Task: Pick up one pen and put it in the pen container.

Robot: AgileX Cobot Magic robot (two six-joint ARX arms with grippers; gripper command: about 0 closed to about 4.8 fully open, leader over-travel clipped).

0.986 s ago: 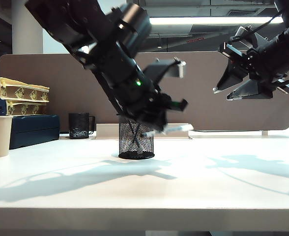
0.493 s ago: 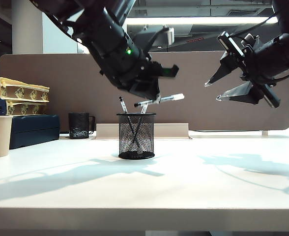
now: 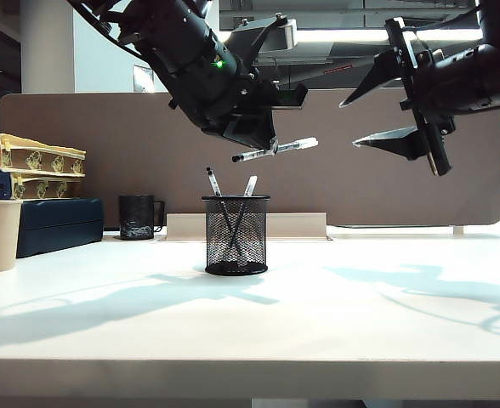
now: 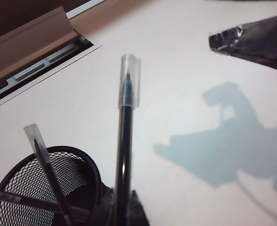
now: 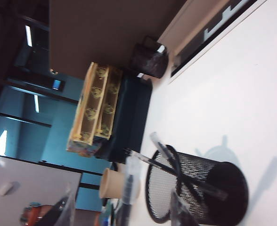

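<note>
The left tool (image 3: pixel 263 146) hangs high above the pen container (image 3: pixel 235 235) and is clamped on the pen (image 3: pixel 275 150). The pen lies almost flat in the grip, with its clear cap end sticking out to the side past the container's rim. I think it is held this way so the right tool can take it by the cap end. In the left wrist view the pen (image 4: pixel 125 141) runs out from the tool, with the mesh container (image 4: pixel 44 188) down beside it and more pens already leaning inside.

The right tool (image 3: pixel 386 109) is up in the air too, well off to the side of the container, its two fingers spread wide apart and holding nothing — it looks ready to help.

A second ago the left tool was low, right in front of the container and hiding it. Now it has gone up, and the pen with it. The right tool has turned and opened wider. The container on the worktop (image 3: pixel 318 323) has not moved.
</note>
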